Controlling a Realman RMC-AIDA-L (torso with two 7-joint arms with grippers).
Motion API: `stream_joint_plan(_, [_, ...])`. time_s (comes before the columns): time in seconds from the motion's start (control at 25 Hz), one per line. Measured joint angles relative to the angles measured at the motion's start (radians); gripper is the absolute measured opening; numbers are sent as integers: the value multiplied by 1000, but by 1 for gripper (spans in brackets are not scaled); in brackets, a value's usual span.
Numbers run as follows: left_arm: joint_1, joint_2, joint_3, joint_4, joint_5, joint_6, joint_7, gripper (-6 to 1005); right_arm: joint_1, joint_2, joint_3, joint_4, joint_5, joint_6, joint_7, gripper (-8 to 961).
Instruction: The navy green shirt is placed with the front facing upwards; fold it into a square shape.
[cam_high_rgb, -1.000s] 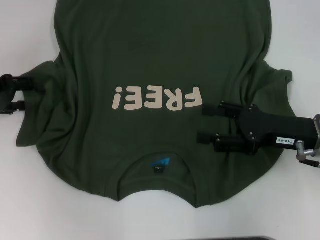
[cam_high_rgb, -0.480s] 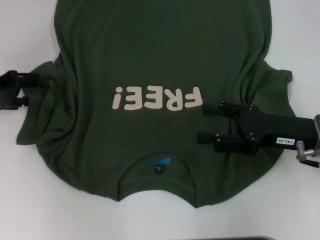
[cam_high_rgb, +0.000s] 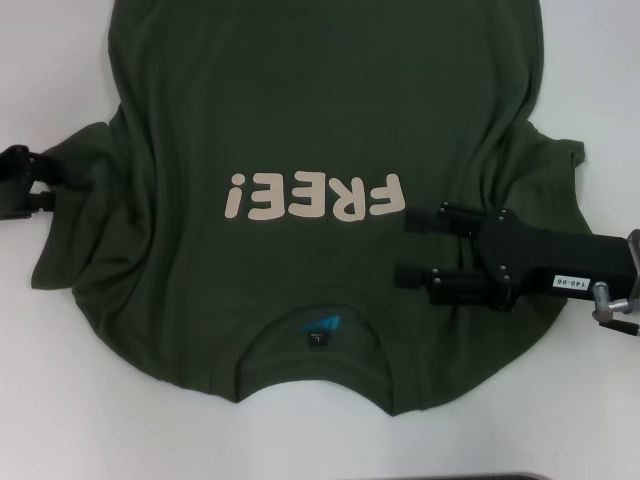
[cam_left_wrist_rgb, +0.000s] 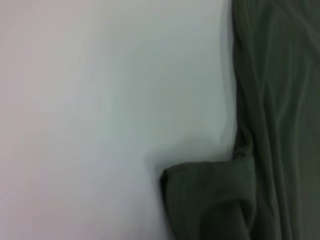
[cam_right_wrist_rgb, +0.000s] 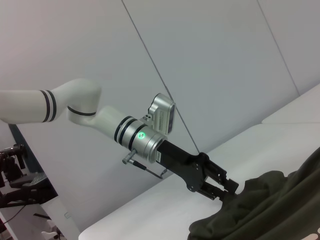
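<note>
Lying on a white table (cam_high_rgb: 60, 400), the navy green shirt (cam_high_rgb: 320, 100) meets both grippers' parted fingers.

navy green shirt (cam_high_rgb: 320, 120) hem: cut off | left hand (cam_high_rgb: 45, 180) grip: possibly hidden

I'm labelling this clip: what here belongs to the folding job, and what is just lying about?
Job:
navy green shirt, front up
left claw, at the shirt's sleeve
right claw, open over the shirt

Lying about:
only the white table underneath
</note>
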Motion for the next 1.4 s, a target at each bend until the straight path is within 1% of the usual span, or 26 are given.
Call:
stream_joint_plan(0.12, [-7, -4, 0, 0, 24, -4, -2, 479, 0, 0, 0, 0, 0, 0, 0, 895])
stream_joint_plan(0.4, [-9, -7, 0, 0, 28, -7, -2, 320, 0, 0, 0, 0, 0, -2, 1, 894])
stream_joint_plan(0.68, [-7, -10, -2, 4, 29, 3, 27, 89, 0, 0, 0, 0, 0, -3, 8, 895])
stream_joint_plan(0.84, [-3, -10, -8, 8, 22, 18, 53, 21, 0, 0, 0, 0, 0, -3, 9, 895])
stream_joint_plan(1.04, [-2, -14, -33, 30, -7, 67, 98, 22, 0, 0, 0, -1, 2, -3, 9, 894])
stream_joint_plan(1.24, [-3, -19, -144, 70, -36, 187, 163, 23, 3, 0, 0, 0, 2, -3, 9, 895])
stream_joint_plan(1.4, [-5, -20, -219, 70, -66, 269, 209, 24, 4, 0, 0, 0, 2, -2, 9, 895])
